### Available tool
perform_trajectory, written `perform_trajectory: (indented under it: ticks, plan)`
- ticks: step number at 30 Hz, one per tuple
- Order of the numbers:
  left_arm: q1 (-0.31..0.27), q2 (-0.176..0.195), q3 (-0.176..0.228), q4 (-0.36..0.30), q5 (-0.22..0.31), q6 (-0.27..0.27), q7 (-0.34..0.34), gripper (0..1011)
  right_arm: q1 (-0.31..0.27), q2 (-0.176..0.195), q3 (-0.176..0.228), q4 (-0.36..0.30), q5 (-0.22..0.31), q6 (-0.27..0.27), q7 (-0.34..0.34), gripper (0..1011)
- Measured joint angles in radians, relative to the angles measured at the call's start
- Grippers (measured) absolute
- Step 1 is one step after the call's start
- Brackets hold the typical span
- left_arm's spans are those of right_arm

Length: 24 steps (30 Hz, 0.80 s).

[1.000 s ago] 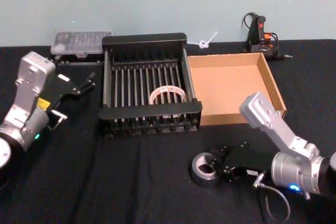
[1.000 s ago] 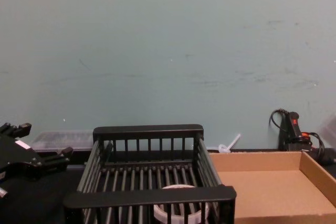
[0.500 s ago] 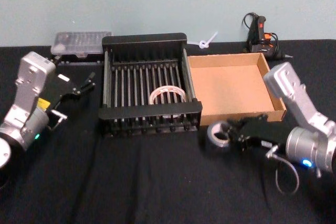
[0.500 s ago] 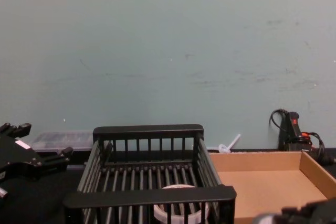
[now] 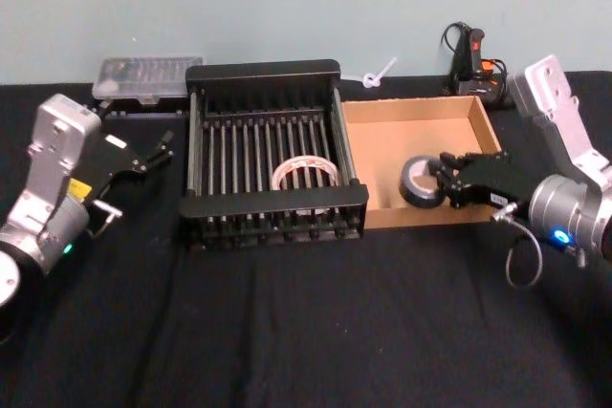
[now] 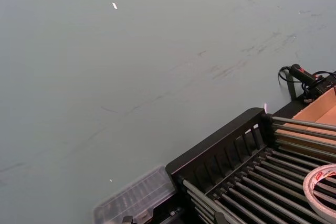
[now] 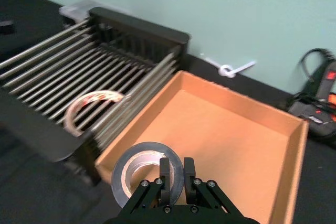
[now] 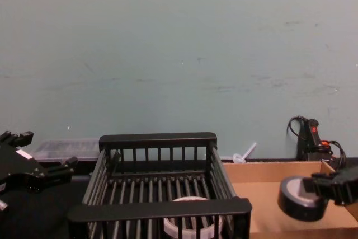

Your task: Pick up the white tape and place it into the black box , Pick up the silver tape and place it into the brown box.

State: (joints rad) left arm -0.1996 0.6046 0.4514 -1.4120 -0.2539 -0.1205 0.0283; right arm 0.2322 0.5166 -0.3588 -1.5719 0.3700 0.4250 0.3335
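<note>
1. The right gripper (image 5: pixel 442 182) is clamped on the silver tape (image 5: pixel 418 182), pinching one side of the roll's wall. In the right wrist view its fingers (image 7: pixel 166 178) sit tight together on the ring, one through the hole and one outside.

2. The roll hangs off the gripper tips at a tilt, with its hole facing mostly up, so it isn't lying flat. It's up in the air and not touching anything else.

3. The thing that matters: the roll is over the front part of the brown box (image 5: pixel 478 128), just inside the front wall, on the side nearer the crate. The tray floor is straight below it, so I'd say the next move is basically down and let go. Maybe nudge it a bit further in first, since it's close to that front wall.

4. The white tape (image 5: pixel 306 174) is lying flat on the slats in the black box (image 5: pixel 263 72), toward the front right corner. So that half looks done to me.

5. The left gripper (image 5: pixel 143 156) is parked well off to the left of the crate, fingers spread and holding nothing. The right arm is clearly the one on the job here.

6. There's a clear plastic case (image 5: pixel 148 77) behind the left arm and a glue gun (image 5: pixel 470 56) behind the tray, both out of the way.
</note>
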Motion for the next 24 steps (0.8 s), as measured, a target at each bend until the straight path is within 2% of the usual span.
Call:
perform_trajectory:
  ticks: [9, 14, 24]
  plan:
    - [0.0, 0.0, 0.0, 0.0, 0.0, 0.0, 0.0, 1001, 0.057, -0.059, 0.015, 0.09, -0.025, 0.0, -0.029, 158]
    - [0.0, 0.0, 0.0, 0.0, 0.0, 0.0, 0.0, 1001, 0.074, -0.079, 0.022, 0.122, -0.036, 0.0, -0.032, 158]
    - [0.0, 0.0, 0.0, 0.0, 0.0, 0.0, 0.0, 1001, 0.076, -0.082, 0.023, 0.127, -0.038, 0.0, -0.032, 158]
